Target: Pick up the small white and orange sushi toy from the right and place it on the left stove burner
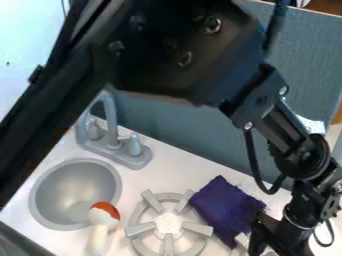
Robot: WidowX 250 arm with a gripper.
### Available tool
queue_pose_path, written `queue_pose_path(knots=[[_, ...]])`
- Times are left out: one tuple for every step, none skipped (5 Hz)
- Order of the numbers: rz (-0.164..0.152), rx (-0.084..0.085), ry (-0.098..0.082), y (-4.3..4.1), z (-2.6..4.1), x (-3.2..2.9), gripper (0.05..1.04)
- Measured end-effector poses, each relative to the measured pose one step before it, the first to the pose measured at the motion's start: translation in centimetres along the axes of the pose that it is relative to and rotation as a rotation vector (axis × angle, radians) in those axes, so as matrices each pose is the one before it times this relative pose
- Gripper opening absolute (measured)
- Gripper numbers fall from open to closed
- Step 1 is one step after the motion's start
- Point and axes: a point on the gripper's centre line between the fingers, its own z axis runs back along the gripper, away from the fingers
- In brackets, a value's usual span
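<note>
One cloth (pixel 226 206) is lying against the burner (pixel 168 224), the gripper (pixel 256 242) hanging by its lower edge; whether it is gripping, one cannot tell. Cloth handling seems to be underway, calling for clearance from the burner.

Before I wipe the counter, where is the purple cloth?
In the camera view, the purple cloth lies lower right, between the gray burner and the black gripper.

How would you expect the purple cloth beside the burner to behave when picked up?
The purple cloth would probably droop, as its edges look soft and uneven. It is likely light for its size, lying low beside the burner. Rolling seems unlikely with that flattish shape.
</note>
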Motion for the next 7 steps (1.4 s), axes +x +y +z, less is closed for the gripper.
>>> queue_pose_path(knots=[[0.0067,0.0122,-0.0081,0.199,0.162,0.488,0.716],[0.0065,0.0044,0.0039,0.064,-0.151,-0.033,0.520],[-0.0038,-0.0068,0.0043,0.055,0.485,-1.030,0.437],[0.0094,-0.0520,-0.0641,0.174,2.767,-1.237,0.425],[0.0509,-0.0677,-0.1020,1.799,3.147,-1.189,0.425],[0.1391,0.0262,-0.0005,2.048,0.641,-0.890,0.425],[0.2085,0.1031,0.0256,4.492,-0.059,-0.393,0.425]])
